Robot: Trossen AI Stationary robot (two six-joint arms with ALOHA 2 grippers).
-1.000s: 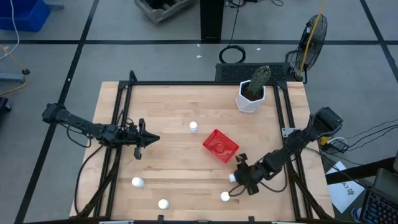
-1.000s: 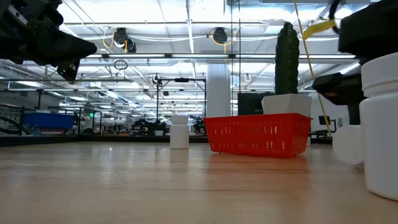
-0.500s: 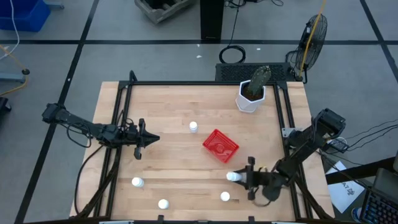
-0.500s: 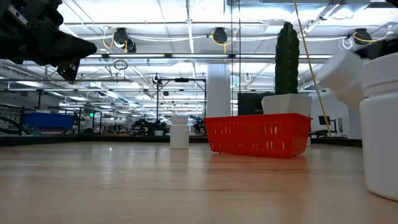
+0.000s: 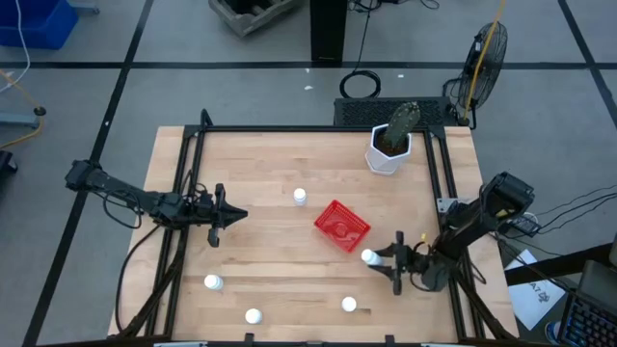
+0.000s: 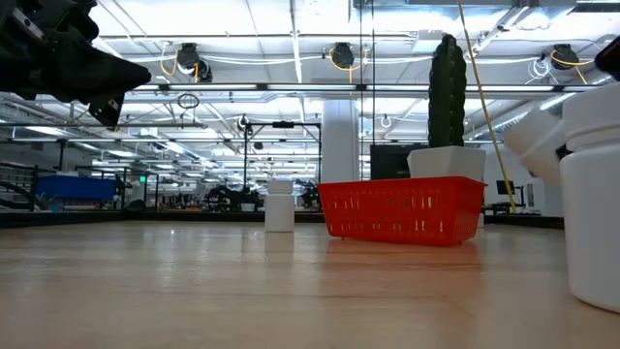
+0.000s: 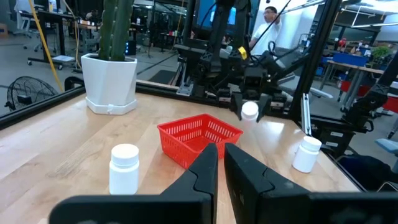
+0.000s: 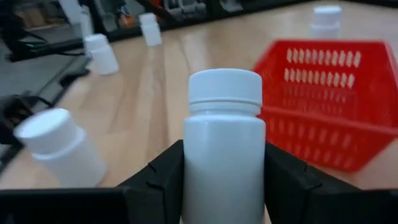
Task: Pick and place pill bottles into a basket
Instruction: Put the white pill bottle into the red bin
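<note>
Gripping a pill bottle (image 8: 224, 149) between its two fingers (image 8: 155, 177), the right pincer (image 5: 378, 261) hangs just off the red basket (image 5: 341, 226), on the side toward the tabletop's (image 5: 260, 183) front right. The bottle is clear of the wood in the left wrist view (image 7: 249, 111), cap pointing toward the basket (image 7: 198, 137). The basket sits near the tabletop's middle, turned corner-on.

Four more bottles stand on the wood: one (image 5: 300, 197) just beyond the basket toward the left arm, one (image 5: 212, 282) at the front left, one (image 5: 253, 315) at the front edge, and one (image 5: 348, 305) near the front right, below the held bottle.

The left pincer (image 5: 234, 215) waits over the left half, well apart from the basket, fingers nearly together and holding nothing. A white pot (image 5: 387, 151) with a cactus stands at the far right.
</note>
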